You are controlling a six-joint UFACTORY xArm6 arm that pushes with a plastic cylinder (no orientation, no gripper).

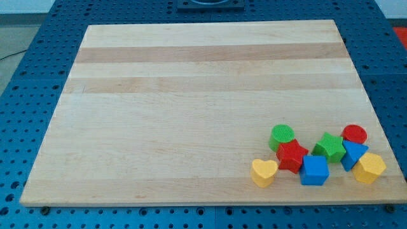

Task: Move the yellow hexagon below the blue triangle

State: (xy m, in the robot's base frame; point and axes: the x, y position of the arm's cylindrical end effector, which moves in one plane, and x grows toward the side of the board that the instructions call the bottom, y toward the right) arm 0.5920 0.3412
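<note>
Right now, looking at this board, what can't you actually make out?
- My tip: nowhere in the camera view, so its place relative to the blocks is unknown.
- Blue triangle: its right side is hidden by the yellow hexagon, which touches it.
- Red cylinder: its lower part is covered by the blue triangle.
- Dark mount: cut off by the view's top.

My tip does not show anywhere in the view, so its place relative to the blocks cannot be told. The blue triangle is partly covered at its 4 o'clock side by the yellow hexagon, and the red cylinder is partly hidden at 6 o'clock by the triangle. At 12 o'clock a dark base is cut off by the view's top edge.
</note>
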